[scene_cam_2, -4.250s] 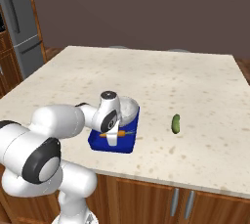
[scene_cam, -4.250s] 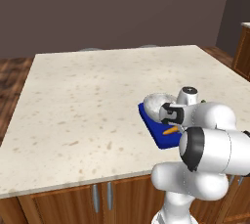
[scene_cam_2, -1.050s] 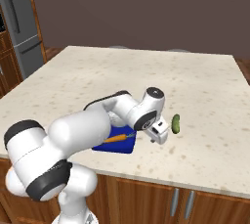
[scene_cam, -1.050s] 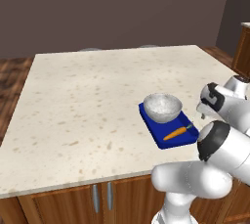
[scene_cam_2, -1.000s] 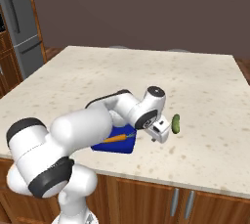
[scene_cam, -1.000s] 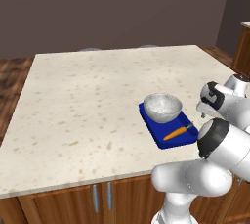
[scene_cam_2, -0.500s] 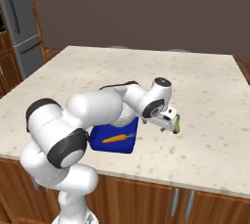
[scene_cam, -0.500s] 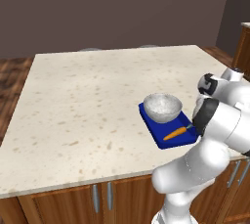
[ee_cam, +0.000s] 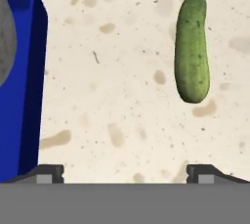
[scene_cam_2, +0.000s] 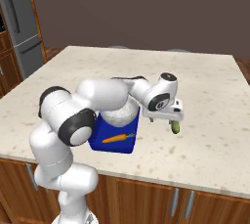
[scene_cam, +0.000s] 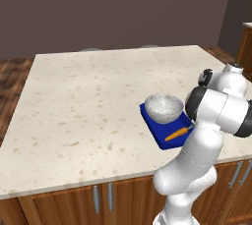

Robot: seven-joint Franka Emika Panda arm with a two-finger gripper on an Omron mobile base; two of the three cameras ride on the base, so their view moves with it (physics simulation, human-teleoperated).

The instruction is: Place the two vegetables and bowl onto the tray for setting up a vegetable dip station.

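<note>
Flat, even rendered light, bright on the table point(scene_cam: 88, 101), dim dark wall behind. Soft highlights on the white arm. Shadows faint, small one under the cucumber point(ee_cam: 192, 47) in the hand view. No glare, no blur, no edge distortion; low resolution, everything in focus.

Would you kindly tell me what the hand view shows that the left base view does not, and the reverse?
Hand view alone: the dark green elongated cucumber lying on the speckled beige counter, apart from the tray, with the open tool above it. Left base view alone: the small orange carrot on the tray, the full round whitish-grey bowl, and wooden cabinet fronts. Both: the deep blue rectangular tray and the counter.
</note>
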